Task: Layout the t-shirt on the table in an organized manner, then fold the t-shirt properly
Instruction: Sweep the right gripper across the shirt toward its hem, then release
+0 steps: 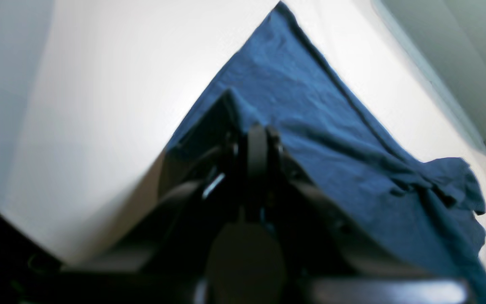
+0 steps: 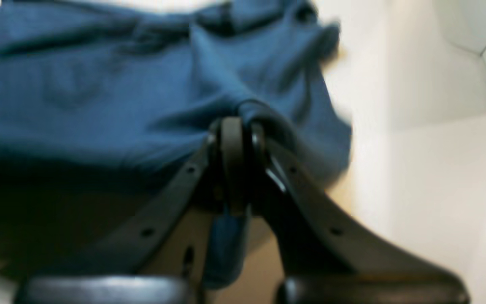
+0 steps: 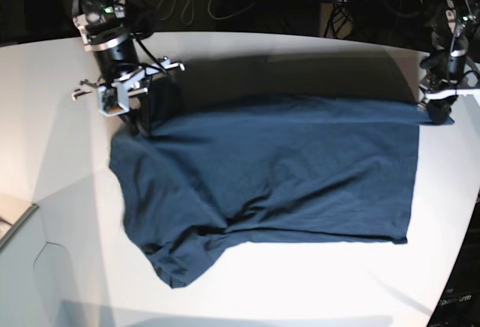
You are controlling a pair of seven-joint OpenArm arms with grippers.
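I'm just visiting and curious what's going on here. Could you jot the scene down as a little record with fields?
Item: dark blue t-shirt, spread out but wrinkled
Surface: white table
Left gripper: shut on the t-shirt's far corner
Right gripper: shut on the t-shirt's other far edge
Near sleeve: bunched, lying on the table
Fold: not yet begun
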